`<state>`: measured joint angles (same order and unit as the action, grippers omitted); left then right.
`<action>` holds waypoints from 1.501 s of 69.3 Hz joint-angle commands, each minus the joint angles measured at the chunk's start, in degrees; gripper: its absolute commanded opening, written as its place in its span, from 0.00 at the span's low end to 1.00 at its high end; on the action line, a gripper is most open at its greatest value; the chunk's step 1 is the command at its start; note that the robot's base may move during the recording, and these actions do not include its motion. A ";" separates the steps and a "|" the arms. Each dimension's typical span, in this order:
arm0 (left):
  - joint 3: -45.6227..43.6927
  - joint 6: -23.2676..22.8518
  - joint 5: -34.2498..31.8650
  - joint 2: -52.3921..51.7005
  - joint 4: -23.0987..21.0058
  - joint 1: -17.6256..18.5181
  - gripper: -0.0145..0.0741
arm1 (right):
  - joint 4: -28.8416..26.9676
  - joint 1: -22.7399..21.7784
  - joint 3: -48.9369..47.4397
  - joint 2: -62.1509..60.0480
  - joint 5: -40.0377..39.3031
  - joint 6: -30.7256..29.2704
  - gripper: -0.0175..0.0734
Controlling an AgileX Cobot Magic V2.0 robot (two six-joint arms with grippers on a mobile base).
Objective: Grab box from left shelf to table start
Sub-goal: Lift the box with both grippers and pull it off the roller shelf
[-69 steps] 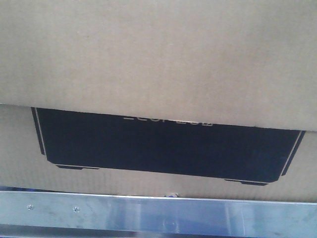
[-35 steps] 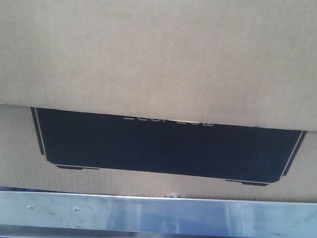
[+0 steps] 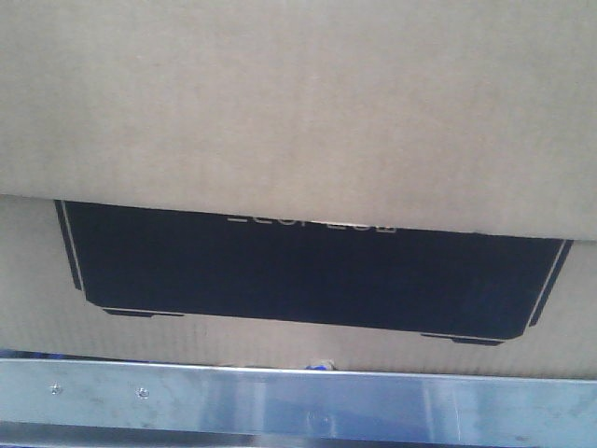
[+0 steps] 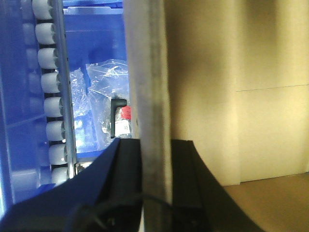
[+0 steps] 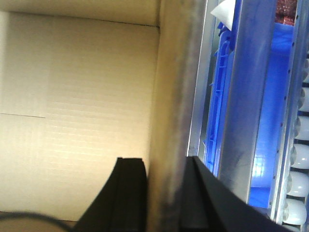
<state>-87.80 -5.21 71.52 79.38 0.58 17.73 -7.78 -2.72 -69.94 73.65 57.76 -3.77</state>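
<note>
The tan cardboard box fills the front view, its black printed panel just above the left shelf's silver front rail. In the left wrist view my left gripper is shut on the box's upright side wall, one finger outside and one inside the box. My right gripper is shut the same way on the opposite wall. The box's pale inner faces show beside both grips. The table is out of view.
A blue bin holding clear plastic bags sits close outside the left grip, beside a row of white rollers. Outside the right grip stand a silver upright, another blue bin and more rollers.
The box has shifted slightly up and to the left against the rail. The rail itself has not moved in the front view.
</note>
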 commanded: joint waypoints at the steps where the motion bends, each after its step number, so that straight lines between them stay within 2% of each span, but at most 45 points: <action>1: -1.88 -0.03 3.41 -3.22 -1.33 0.15 0.06 | 1.49 -0.24 -1.90 -4.00 -4.98 -0.84 0.26; 14: 2.49 -1.77 -2.34 -10.65 -1.46 0.60 0.06 | -0.52 -0.24 -0.21 -11.19 -7.21 -0.79 0.26; 40: 22.03 -1.77 -15.64 -33.61 -1.46 0.60 0.06 | -5.46 -0.24 12.49 -31.95 -11.99 -0.79 0.26; 62: 29.92 -1.77 -18.92 -51.52 -2.54 0.60 0.06 | -6.12 -0.24 16.79 -48.52 -11.29 -0.79 0.26; 81: 32.83 -1.53 -19.26 -65.61 -3.02 0.60 0.06 | -9.82 -0.24 16.92 -58.55 -7.46 -0.79 0.26; 94: 35.28 -1.21 -20.52 -72.17 -3.02 0.60 0.06 | -9.81 -0.24 16.92 -63.86 -8.39 -0.79 0.26; 104: 36.20 -1.03 -23.85 -74.43 -3.02 0.60 0.06 | -9.81 -0.24 16.92 -66.30 -11.30 -0.84 0.26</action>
<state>-50.31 -5.74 56.44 5.44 -1.35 18.01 -20.55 -2.74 -51.43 7.28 54.94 -4.51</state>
